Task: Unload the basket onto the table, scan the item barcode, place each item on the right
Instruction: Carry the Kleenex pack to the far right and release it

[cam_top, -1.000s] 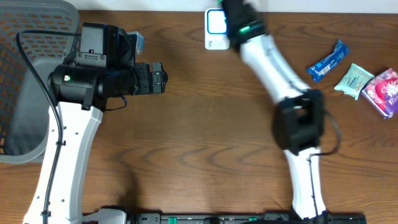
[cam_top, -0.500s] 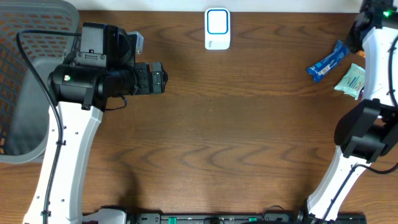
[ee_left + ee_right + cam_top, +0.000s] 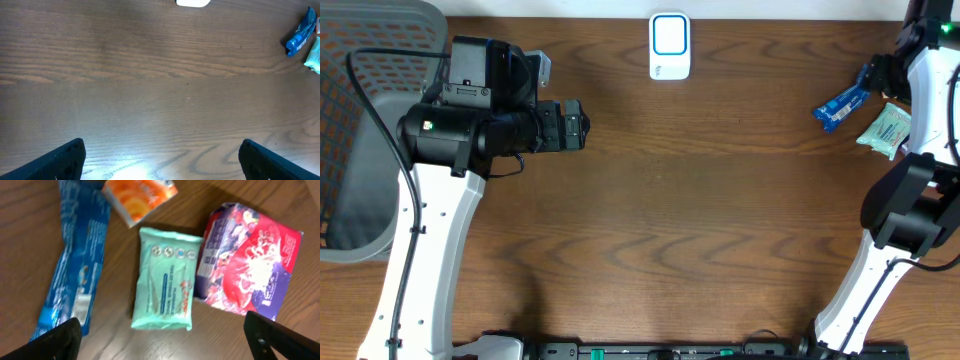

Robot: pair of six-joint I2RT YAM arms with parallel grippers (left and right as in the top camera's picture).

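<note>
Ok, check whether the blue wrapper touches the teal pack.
Apart. The right wrist view shows bare table between the blue wrapper and the teal pack along their facing edges.

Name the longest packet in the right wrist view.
The blue wrapper, far left; the teal pack, orange pack and red-purple bag beside it are shorter.

No text can be read for sure. The teal pack (image 3: 164,280) has red print, the blue wrapper (image 3: 75,265) has small white print and the red bag (image 3: 250,270) has a printed panel, but all are too blurred.
</note>
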